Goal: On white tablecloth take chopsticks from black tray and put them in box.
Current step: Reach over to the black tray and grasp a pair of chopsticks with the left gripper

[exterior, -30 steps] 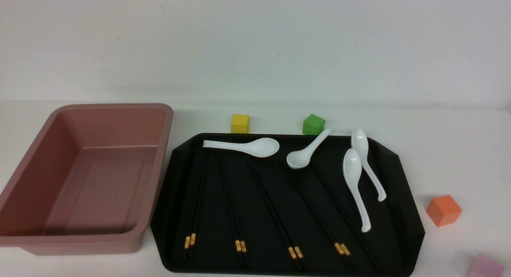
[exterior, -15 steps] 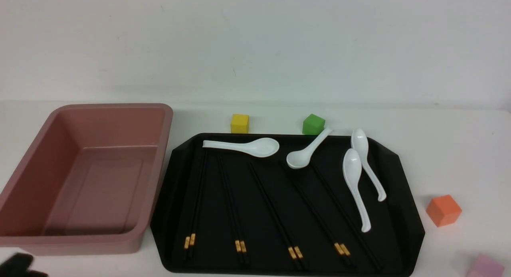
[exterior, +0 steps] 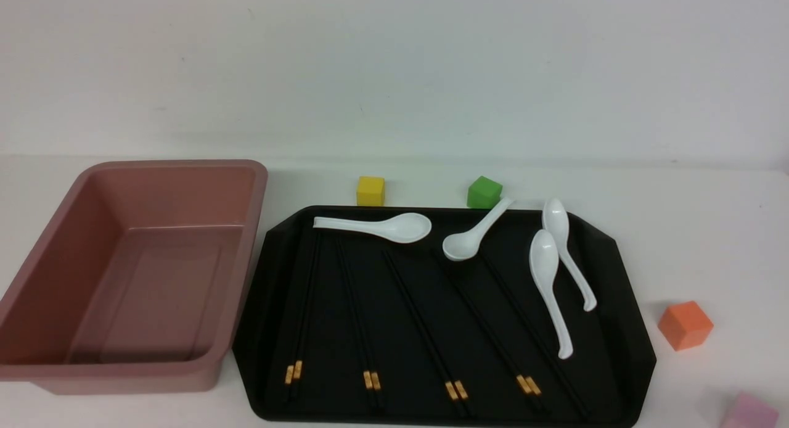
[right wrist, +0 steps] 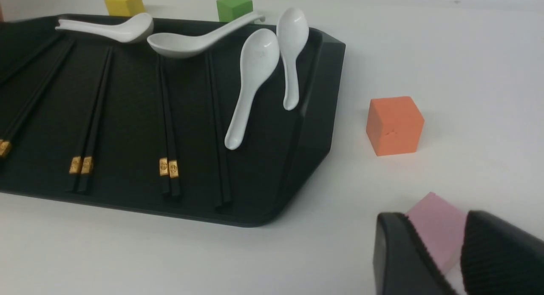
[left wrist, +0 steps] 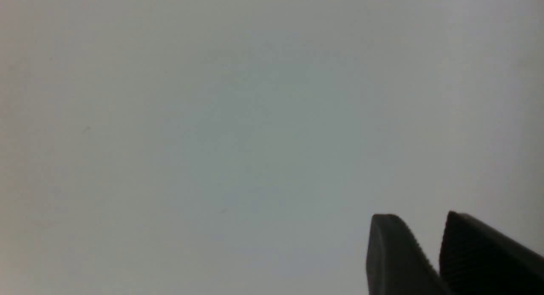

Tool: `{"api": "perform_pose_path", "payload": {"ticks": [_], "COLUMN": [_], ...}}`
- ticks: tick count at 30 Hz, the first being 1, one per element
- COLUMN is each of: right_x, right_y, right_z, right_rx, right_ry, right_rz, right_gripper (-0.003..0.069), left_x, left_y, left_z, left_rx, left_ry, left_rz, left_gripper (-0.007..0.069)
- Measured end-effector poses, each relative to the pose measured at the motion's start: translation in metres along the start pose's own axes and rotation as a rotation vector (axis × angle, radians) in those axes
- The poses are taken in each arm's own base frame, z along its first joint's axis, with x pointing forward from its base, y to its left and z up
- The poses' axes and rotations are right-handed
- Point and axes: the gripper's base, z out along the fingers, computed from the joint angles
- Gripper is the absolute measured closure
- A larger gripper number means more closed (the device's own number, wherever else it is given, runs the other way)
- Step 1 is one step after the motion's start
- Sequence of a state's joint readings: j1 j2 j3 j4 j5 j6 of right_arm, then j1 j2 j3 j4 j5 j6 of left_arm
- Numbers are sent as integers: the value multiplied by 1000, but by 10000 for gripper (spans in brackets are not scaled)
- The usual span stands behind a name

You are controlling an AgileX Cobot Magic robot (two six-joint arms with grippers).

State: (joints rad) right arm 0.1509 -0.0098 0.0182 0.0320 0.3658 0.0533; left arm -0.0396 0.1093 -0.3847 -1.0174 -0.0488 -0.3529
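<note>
Several pairs of black chopsticks (exterior: 358, 323) with gold bands lie side by side in the black tray (exterior: 622, 304) on the white tablecloth (exterior: 709, 230). The pink-brown box (exterior: 243, 249) stands empty just left of the tray. Neither gripper shows in the front view. In the left wrist view my left gripper (left wrist: 418, 216) is raised toward the blank wall, tips apart, nothing between them. In the right wrist view my right gripper (right wrist: 433, 214) is open near the table's front right. The tray (right wrist: 314, 129) and chopsticks (right wrist: 165, 116) lie beyond it.
Several white spoons (exterior: 394, 226) lie across the far part of the tray. A yellow cube (exterior: 370, 190) and a green cube (exterior: 484, 192) sit behind it. An orange cube (exterior: 685, 325) and a pink cube (exterior: 749, 412) sit to its right, the pink one just beyond my right fingertips.
Half a second ago a dark shape showed at the front view's lower left corner, below the box; it is gone now. Chopsticks, tray and box have not moved.
</note>
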Motion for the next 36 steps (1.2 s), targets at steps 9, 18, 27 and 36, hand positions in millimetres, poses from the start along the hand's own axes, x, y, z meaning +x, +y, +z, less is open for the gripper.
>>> {"api": "perform_pose_path", "payload": {"ticks": [9,18,27,36], "right_x": [0,0,0,0], "right_y": [0,0,0,0], "right_z": [0,0,0,0], "right_rx": [0,0,0,0], "right_ry": [0,0,0,0], "right_rz": [0,0,0,0], "right_gripper": [417,417,417,417], "left_x": [67,148,244,258], "left_y": [49,125,145,174], "left_z": [99,164,190,205], "left_rx": [-631,-875,-1084,-1262], "left_ry": [954,1694,1749,1624], "left_rz": [253,177,578,1062], "left_gripper": [637,637,637,631]}}
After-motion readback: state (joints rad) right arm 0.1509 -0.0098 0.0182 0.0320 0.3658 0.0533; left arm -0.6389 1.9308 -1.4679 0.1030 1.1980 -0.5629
